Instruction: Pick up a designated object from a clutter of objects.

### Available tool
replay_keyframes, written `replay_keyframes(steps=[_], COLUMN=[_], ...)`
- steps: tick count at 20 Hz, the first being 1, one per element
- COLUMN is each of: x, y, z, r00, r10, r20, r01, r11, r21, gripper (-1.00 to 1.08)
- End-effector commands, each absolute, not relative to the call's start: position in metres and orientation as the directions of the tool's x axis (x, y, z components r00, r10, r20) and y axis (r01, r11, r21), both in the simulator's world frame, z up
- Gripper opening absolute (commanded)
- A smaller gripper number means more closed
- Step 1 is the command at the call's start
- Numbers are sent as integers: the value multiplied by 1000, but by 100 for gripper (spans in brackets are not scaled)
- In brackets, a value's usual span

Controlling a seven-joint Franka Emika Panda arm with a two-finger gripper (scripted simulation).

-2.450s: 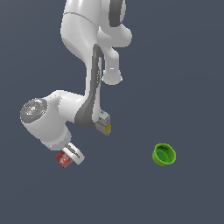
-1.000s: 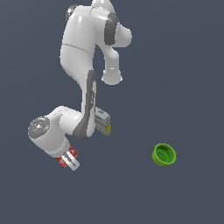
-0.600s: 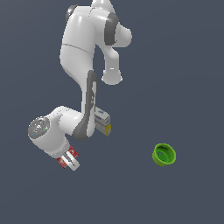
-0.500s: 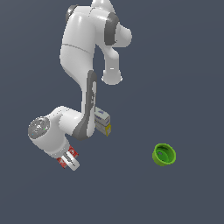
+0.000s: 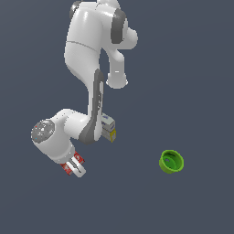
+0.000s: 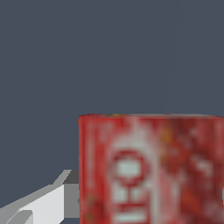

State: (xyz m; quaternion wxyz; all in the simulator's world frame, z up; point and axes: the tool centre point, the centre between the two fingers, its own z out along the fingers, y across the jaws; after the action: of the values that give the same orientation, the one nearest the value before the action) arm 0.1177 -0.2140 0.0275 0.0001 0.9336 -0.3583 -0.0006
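Observation:
The red box (image 5: 80, 158) with white lettering lies on the dark floor at the exterior view's lower left, mostly covered by my hand. My gripper (image 5: 73, 165) is down over it, with its white fingers on either side of the box. In the wrist view the red box (image 6: 151, 170) fills the space between the fingers. One white finger (image 6: 41, 205) lies against its side there, so the gripper looks shut on it. The rest of the clutter stands apart from the box.
A white-blue-yellow carton (image 5: 108, 124) stands just behind my forearm, to the exterior view's right of the box. A green round bowl (image 5: 171, 161) sits further to the exterior view's right. My arm's white links (image 5: 87, 55) rise over the carton.
Since 2.5 s ago the wrist has come down lower over the red box. Over the last second it has risen slightly and moved a little to the exterior view's right.

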Motion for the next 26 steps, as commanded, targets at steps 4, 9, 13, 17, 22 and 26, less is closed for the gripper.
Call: replay_keyframes(steps=[4,9,13,17,22,26], x=[118,118,119,119,120,121], y=[-186,-145,-108,-71,-25,11], z=[53,92,127,162,205,240], r00=[744,744,744,744,744,743], r10=[-668,-668,-668,-668,-669,-669], r20=[0,-1,-1,0,1,1], r01=[-668,-668,-668,-668,-669,-669], r11=[-744,-744,-744,-744,-744,-743], r21=[0,-1,-1,0,1,1], gripper=[-100,-100,-100,-100,-100,-100])
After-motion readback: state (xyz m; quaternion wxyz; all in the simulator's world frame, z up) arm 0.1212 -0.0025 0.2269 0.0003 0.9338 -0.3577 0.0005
